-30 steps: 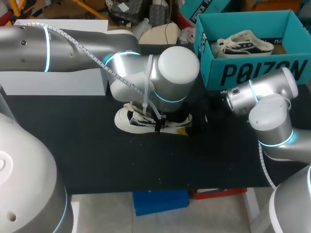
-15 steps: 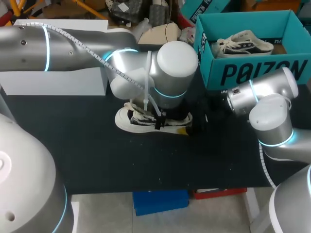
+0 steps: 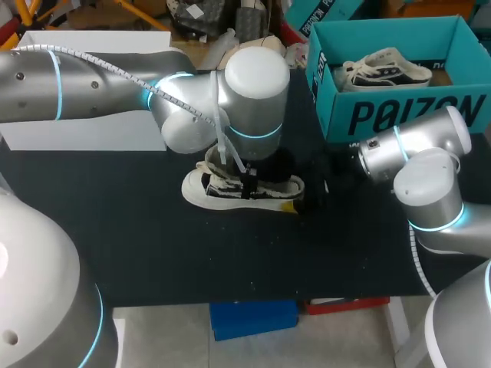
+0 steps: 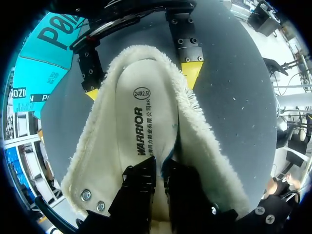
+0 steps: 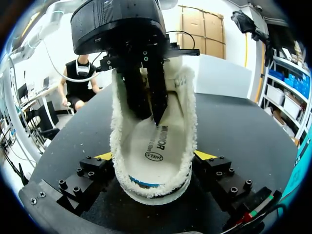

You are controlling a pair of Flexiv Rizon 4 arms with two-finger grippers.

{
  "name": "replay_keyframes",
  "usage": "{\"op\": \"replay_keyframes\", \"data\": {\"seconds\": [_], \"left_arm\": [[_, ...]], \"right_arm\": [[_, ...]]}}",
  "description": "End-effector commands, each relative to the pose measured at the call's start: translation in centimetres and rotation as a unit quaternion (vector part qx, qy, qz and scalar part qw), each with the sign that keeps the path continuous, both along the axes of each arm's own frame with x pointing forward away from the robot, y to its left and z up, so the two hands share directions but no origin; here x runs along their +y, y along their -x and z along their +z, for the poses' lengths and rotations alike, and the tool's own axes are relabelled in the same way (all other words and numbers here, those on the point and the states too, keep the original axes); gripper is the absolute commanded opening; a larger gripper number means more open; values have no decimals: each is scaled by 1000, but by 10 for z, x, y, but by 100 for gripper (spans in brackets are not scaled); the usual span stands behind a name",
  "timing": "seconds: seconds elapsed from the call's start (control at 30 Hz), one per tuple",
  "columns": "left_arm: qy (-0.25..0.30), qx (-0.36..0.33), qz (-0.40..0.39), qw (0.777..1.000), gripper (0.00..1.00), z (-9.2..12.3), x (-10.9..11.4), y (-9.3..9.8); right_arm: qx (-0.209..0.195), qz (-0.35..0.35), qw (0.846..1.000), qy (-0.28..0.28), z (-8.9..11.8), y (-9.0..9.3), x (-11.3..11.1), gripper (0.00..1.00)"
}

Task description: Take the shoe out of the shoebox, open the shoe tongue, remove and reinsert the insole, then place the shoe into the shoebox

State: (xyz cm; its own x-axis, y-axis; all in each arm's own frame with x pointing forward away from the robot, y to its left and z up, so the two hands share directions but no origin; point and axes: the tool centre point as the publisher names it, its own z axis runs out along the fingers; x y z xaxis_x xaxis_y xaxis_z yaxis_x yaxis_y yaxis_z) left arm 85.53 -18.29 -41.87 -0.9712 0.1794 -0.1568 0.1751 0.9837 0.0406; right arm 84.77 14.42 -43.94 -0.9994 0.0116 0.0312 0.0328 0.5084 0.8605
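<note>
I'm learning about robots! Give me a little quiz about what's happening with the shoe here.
1. True or false: the box is empty.
2. Which end effector grips the shoe on the table from both sides? A left, B right, C neither.
3. Fill in: the left end effector reaches into that shoe, over its ____.
Key: 1 false, another shoe lies in it. 2 B, the right end effector. 3 insole.
</note>
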Motion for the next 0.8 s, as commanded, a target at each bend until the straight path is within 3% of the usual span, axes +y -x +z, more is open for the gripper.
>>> {"op": "replay_keyframes", "data": {"seconds": [0.03, 0.37, 0.8], "left_arm": [[14, 2, -2, 1000, 0, 10, -2, -6], [30, -3, -3, 1000, 0, 32, -3, -2], [71, 8, -11, 997, 0, 41, 2, 2]], "right_arm": [[1, 1, 1000, 1, -4, 2, 3, 0], [1, 1, 1000, 1, -4, 2, 3, 0], [1, 1, 1000, 1, -4, 2, 3, 0]]}}
